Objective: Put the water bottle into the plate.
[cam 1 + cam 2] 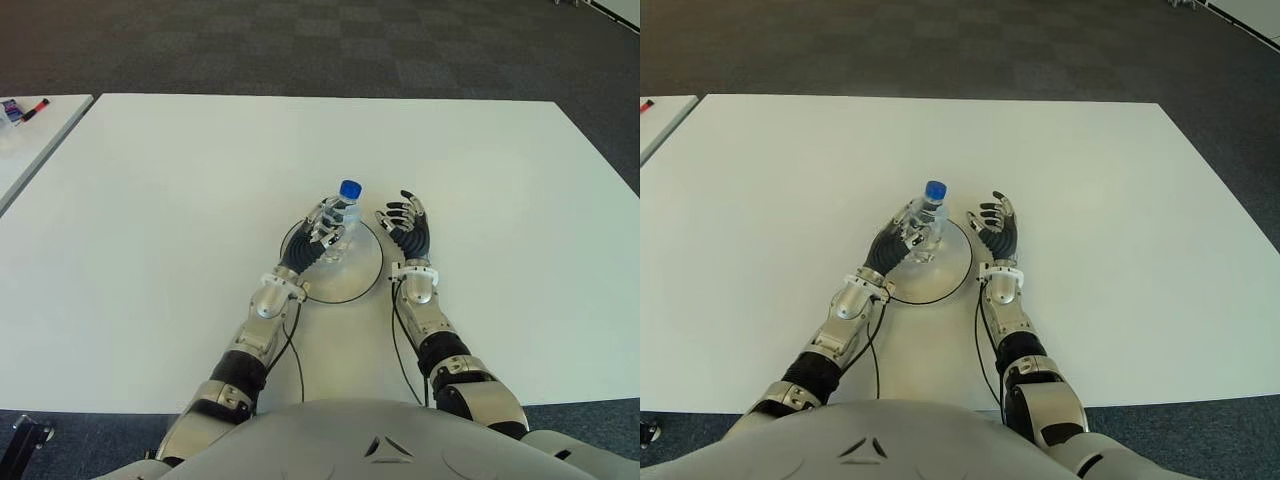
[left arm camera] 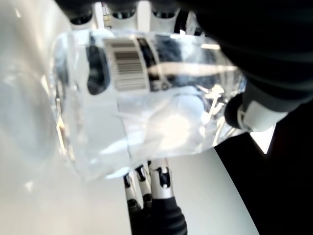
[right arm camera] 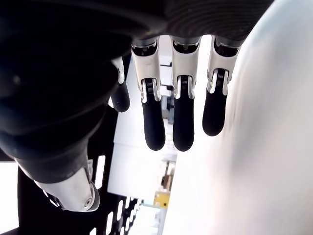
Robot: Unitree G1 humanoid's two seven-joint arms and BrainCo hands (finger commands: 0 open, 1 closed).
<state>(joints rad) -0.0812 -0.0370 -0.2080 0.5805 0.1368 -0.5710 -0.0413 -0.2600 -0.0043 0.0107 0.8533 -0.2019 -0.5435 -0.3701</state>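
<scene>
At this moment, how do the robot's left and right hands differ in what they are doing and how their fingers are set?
The left hand is curled around the water bottle, holding it upright over the plate; the right hand holds nothing. The left hand's fingers wrap the clear body below the blue cap, while the right hand's fingers are spread and relaxed. The left hand shows over the plate, the right hand just beside its right edge. Both reach forward above the white table.

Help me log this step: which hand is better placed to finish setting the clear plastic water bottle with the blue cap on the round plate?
Left. The left hand already grips the clear blue-capped water bottle upright over the round plate; the right hand shows open beside it, holding nothing.
</scene>
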